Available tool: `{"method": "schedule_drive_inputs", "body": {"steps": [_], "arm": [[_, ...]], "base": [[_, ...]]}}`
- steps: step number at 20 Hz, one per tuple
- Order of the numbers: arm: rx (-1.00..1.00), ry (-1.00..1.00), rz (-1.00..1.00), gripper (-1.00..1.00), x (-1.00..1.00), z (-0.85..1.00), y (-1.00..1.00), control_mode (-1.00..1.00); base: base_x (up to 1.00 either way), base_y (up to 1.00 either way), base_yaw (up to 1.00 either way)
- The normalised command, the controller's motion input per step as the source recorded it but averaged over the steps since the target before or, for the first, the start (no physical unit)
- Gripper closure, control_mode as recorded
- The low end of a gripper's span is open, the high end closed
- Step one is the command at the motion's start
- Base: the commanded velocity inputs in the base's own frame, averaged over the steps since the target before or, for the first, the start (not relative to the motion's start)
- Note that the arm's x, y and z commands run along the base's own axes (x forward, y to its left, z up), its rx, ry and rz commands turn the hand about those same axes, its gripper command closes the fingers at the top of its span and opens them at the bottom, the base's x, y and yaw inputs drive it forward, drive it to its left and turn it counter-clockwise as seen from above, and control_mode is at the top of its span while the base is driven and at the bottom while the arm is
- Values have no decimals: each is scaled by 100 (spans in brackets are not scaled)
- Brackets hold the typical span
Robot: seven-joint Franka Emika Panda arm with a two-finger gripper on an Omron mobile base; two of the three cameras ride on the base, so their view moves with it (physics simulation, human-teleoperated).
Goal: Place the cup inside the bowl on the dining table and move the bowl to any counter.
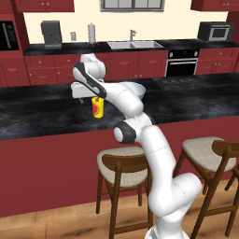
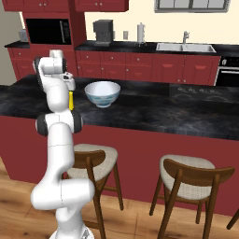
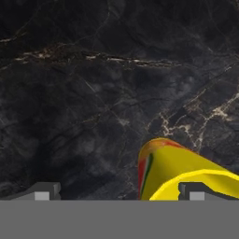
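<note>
The yellow cup (image 1: 97, 107) with its red mark stands upright on the black marbled dining table (image 1: 37, 114). My gripper (image 1: 89, 98) hangs just over it, open and holding nothing. In the hand view the cup (image 3: 172, 170) lies off centre, at the lower right of the gripper (image 3: 120, 192), and the right fingertip (image 3: 196, 191) overlaps its rim. The left fingertip has only bare tabletop beyond it. The white bowl (image 2: 102, 93) with a blue pattern sits on the same table, a short way right of the cup (image 2: 71, 100). My arm partly covers the bowl (image 1: 136, 87) in the left base view.
Wooden stools (image 1: 121, 170) (image 2: 193, 179) stand along the island's dark red front. Behind the island runs the counter (image 2: 140, 46) with a steel sink (image 1: 134, 45), a coffee machine (image 1: 50, 33), a paper towel roll (image 1: 91, 33) and a microwave (image 1: 214, 31).
</note>
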Motion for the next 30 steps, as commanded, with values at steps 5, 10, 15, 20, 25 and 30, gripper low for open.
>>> {"method": "schedule_drive_inputs", "body": {"steps": [5,10,15,20,25,30], "arm": [[-3,6,0,-100,0,-10,0,-100],[-2,3,0,-100,0,-3,0,-100],[0,0,0,100,0,0,0,-100],[0,0,0,100,0,0,0,-100],[0,0,0,100,0,0,0,-100],[0,0,0,100,0,10,0,-100]], "base": [[0,0,0],[0,0,0],[0,0,0],[0,0,0],[0,0,0],[0,0,0]]}}
